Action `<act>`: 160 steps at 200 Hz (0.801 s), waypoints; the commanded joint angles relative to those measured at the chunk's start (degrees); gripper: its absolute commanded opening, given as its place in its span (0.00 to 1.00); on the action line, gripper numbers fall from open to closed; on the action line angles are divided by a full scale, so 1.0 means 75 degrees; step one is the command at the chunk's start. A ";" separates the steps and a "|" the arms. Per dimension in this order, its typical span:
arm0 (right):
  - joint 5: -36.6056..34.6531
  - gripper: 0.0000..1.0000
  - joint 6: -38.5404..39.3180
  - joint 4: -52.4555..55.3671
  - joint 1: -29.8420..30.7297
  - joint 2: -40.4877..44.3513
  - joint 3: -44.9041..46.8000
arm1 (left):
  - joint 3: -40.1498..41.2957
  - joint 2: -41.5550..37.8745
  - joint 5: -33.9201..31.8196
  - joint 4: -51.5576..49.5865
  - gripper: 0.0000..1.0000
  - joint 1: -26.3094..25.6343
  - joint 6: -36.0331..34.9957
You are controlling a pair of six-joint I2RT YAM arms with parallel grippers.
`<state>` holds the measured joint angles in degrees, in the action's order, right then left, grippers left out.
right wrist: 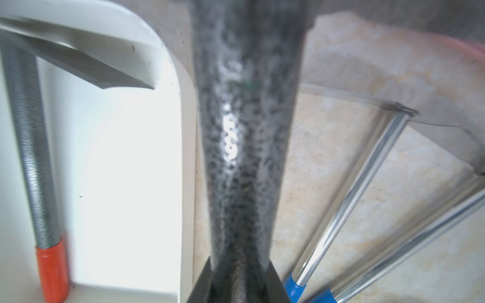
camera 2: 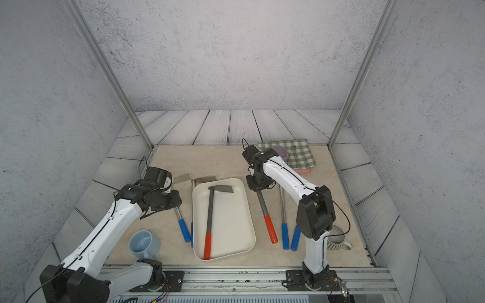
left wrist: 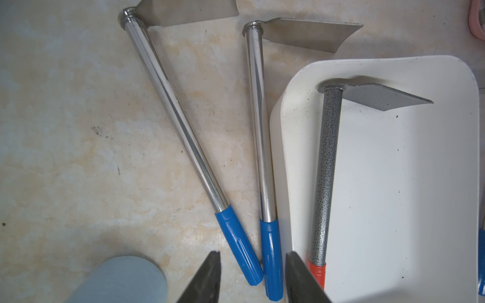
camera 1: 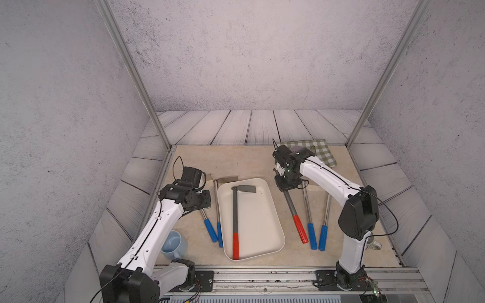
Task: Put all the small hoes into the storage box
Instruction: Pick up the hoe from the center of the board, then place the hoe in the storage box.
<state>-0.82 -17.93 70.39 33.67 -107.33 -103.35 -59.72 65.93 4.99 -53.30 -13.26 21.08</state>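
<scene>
Right wrist view: the right gripper (right wrist: 238,270) stands clamped on the speckled grey shaft of the small hoe (right wrist: 244,144), its dark fingers (right wrist: 274,286) pressed to either side of the tube, just beside the outer wall of the storage box (right wrist: 187,136). In both top views the tool is held above the table (camera 1: 249,162) on the robot's right of the box. It is close to the rim, with no contact that you can make out, and the gripper has it raised off the surface.

By my reading you are past the grasp step: the hold is made, the carry just begun. The move calls for a lift that clears the low rim, a short shift sideways over the cream floor, and a set-down beside the twin red-handled hoe (camera 1: 235,210) lying inside (keep the two shafts from crossing).

The held hoe's long axis runs from the far side of the table toward the robot's base, roughly along the box's long side. Its red grip (camera 1: 300,229) points at the base and slants a little away from the box. Its head sits at the far end under the gripper, so which way the blade faces cannot be told.

The left gripper (left wrist: 253,255) hangs empty, fingers apart, over two blue-handled hoes (left wrist: 183,126) — another blue-handled pair (camera 1: 307,207) lies on the robot's right of the held tool.
</scene>
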 commanded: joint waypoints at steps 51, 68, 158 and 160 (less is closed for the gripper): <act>0.1548 0.00 -0.1613 0.0979 -0.0013 0.0631 -0.1220 | -0.0216 -0.0326 0.0083 -0.0034 0.44 -0.0001 0.0095; 0.2063 0.00 -0.2135 0.0649 0.0004 0.0603 -0.1240 | -0.0216 -0.0420 0.0074 -0.0073 0.44 -0.0002 0.0109; 0.2302 0.00 -0.4022 -0.0463 0.1566 -0.1236 -0.2502 | -0.0272 -0.0845 -0.0078 -0.0362 0.44 -0.0002 -0.0009; 0.2310 0.00 -0.4043 -0.0496 0.1583 -0.1280 -0.2511 | -0.0268 -0.0845 -0.0080 -0.0365 0.44 -0.0002 -0.0010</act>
<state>15.86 -44.03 69.01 43.03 -113.51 -118.50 -60.49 60.71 5.28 -54.37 -13.26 21.45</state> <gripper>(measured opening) 0.255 0.441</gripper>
